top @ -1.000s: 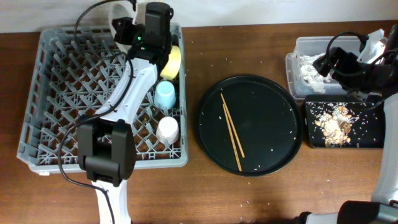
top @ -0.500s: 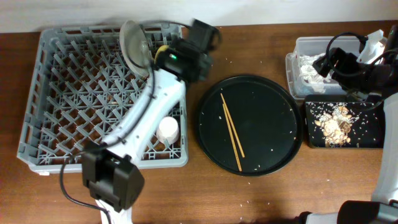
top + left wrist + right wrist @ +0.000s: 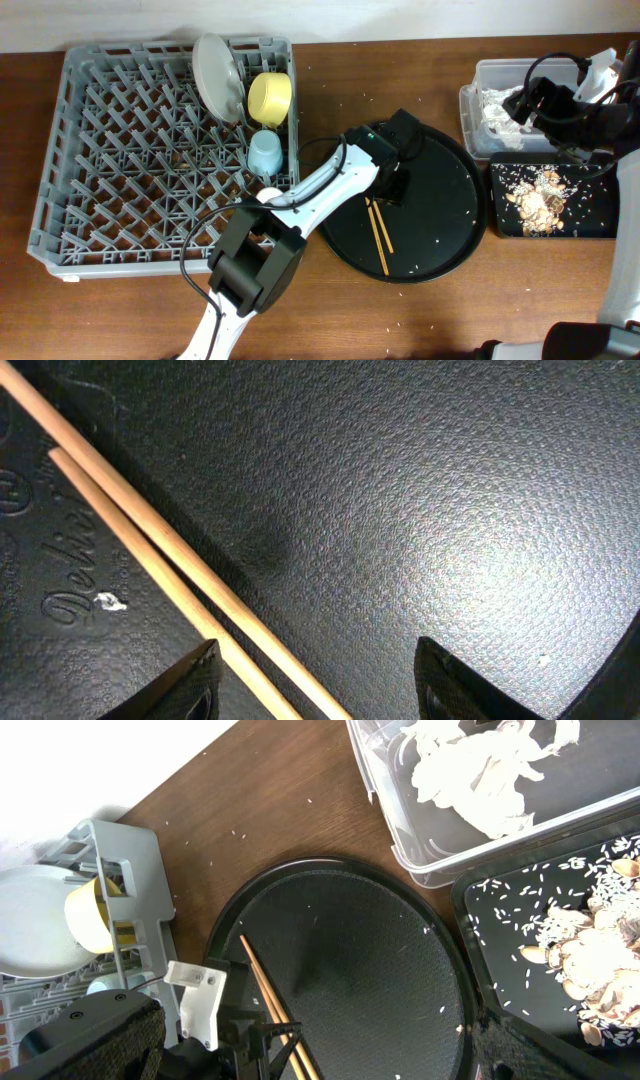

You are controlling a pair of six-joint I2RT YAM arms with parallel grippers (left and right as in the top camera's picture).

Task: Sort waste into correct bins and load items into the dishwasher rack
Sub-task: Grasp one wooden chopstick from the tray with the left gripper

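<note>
**Hovers low over chopsticks [image 3: 150, 530] w/ L gripper [image 3: 315, 685] spread wide, empty: pre-grasp.**
Finds both sticks flat on round black tray [image 3: 430, 510], side by side just beside one fingertip [image 3: 190, 685]; off-centre, so prob. needs sideways shift before closing. Notes plate [image 3: 217, 75], bowl [image 3: 269, 97] racked well behind. Notes R gripper [image 3: 522, 103] above clear tub [image 3: 480, 72], fingers apart too.

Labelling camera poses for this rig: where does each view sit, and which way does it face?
Overhead: above the table, straight down; rack, round tray, left arm, right arm show.
Left wrist: low over that tray, facing down; own fingertips at the bottom edge.
Right wrist: high over the table's right side, facing down at round tray; own fingers blurred in bottom corners.
Shared: chopsticks in all three.
</note>
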